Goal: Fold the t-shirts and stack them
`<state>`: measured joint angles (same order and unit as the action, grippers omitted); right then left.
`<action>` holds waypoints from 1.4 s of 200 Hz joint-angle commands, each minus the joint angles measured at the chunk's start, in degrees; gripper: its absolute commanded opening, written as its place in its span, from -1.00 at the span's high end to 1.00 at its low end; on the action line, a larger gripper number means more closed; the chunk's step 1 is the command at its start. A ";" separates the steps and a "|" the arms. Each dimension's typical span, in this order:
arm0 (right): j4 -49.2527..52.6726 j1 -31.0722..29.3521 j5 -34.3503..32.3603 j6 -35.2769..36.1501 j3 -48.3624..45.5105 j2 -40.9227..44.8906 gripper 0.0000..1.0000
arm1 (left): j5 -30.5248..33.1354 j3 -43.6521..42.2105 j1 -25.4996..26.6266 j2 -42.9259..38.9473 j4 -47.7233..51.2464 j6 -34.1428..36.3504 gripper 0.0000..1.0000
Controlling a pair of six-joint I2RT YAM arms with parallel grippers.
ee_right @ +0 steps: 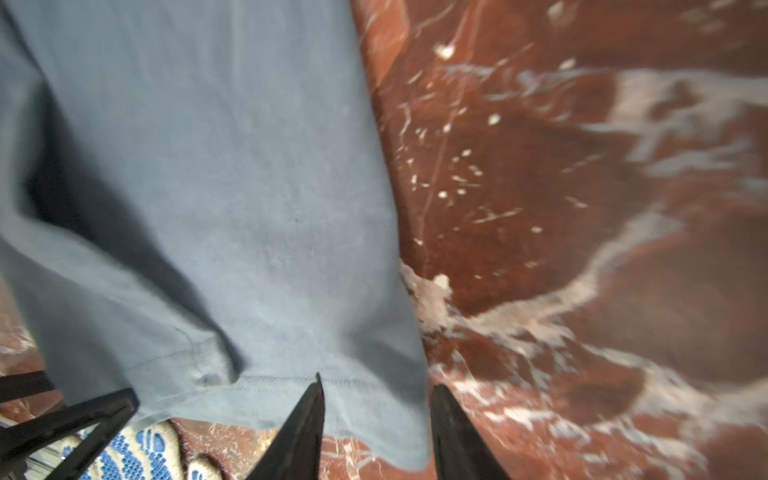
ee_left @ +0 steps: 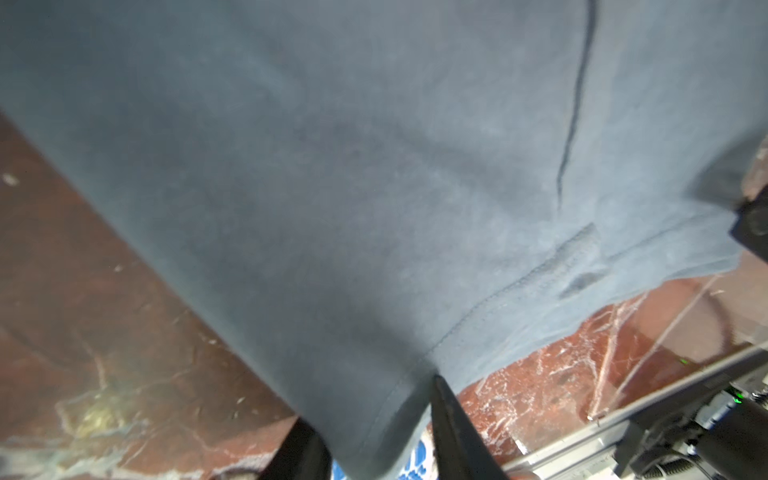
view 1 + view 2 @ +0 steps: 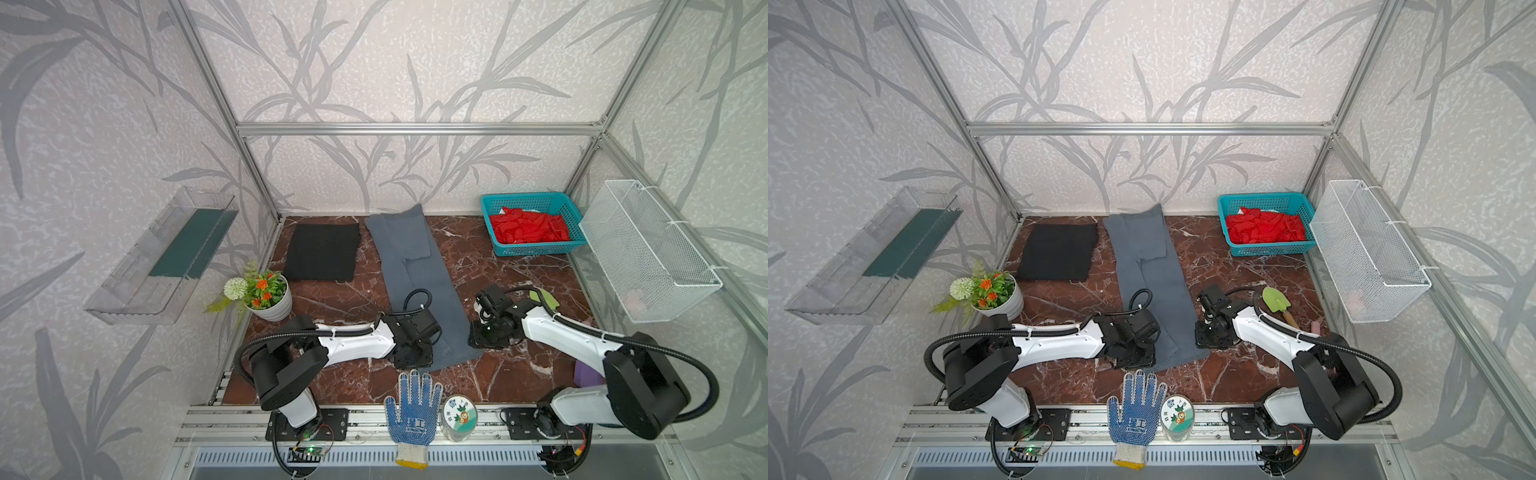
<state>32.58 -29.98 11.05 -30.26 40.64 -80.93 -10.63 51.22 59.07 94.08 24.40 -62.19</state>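
We've got open marble table [image 3: 473, 257] right of the grey t-shirt [image 3: 415, 270]; the flower pot [image 3: 272, 305] crowds the left edge, glove [image 3: 411, 411] and tin [image 3: 459, 413] line the front, and the teal basket [image 3: 536, 248] blocks the back-right corner.

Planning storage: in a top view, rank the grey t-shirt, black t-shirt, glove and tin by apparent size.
Largest: grey t-shirt
Next: black t-shirt and glove, too alike to rank; glove nearer camera
Smallest: tin
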 commanded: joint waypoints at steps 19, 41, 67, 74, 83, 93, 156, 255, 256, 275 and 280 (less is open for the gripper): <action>-0.49 0.18 1.43 1.70 0.87 -2.92 0.45 | 5.57 1.63 1.27 -0.48 9.12 -2.91 0.39; -0.08 0.22 0.92 1.69 1.09 -2.83 0.67 | 6.44 0.97 1.37 -1.76 9.99 -3.06 0.49; 0.54 0.19 0.41 1.69 1.46 -2.90 0.84 | 7.19 -0.47 1.66 -3.79 9.61 -2.86 0.79; 0.58 0.21 0.38 1.70 1.46 -3.05 0.89 | 7.38 -0.74 1.59 -4.40 9.31 -2.48 0.88; 0.47 0.23 0.42 1.65 1.39 -3.33 0.98 | 7.54 -1.11 1.68 -4.92 8.88 -2.08 0.99; 0.41 0.26 0.43 1.53 1.39 -3.74 1.00 | 7.49 -1.77 1.81 -5.30 8.14 -1.80 1.00; -0.01 0.20 3.04 1.43 1.63 1.27 1.00 | 7.57 -1.63 1.87 -8.49 7.12 0.69 1.00; 7.16 -9.69 5.32 -8.67 -1.31 17.52 1.00 | 8.80 -15.12 2.78 -41.78 18.93 -0.90 1.00; 7.02 -9.94 5.31 -8.81 -1.38 17.54 1.00 | 8.84 -15.24 2.79 -42.09 19.02 -0.95 1.00; 4.17 -13.68 4.89 -12.08 -2.05 17.91 1.00 | 10.41 -16.95 2.70 -47.31 19.50 -1.26 1.00; 3.05 -14.12 5.05 -12.68 -2.10 17.78 1.00 | 10.81 -16.95 2.68 -48.11 19.38 -1.06 1.00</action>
<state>36.67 -41.45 16.99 -37.67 39.77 -64.03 -2.72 35.59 61.52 50.35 39.29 -61.95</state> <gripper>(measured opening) 0.053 0.048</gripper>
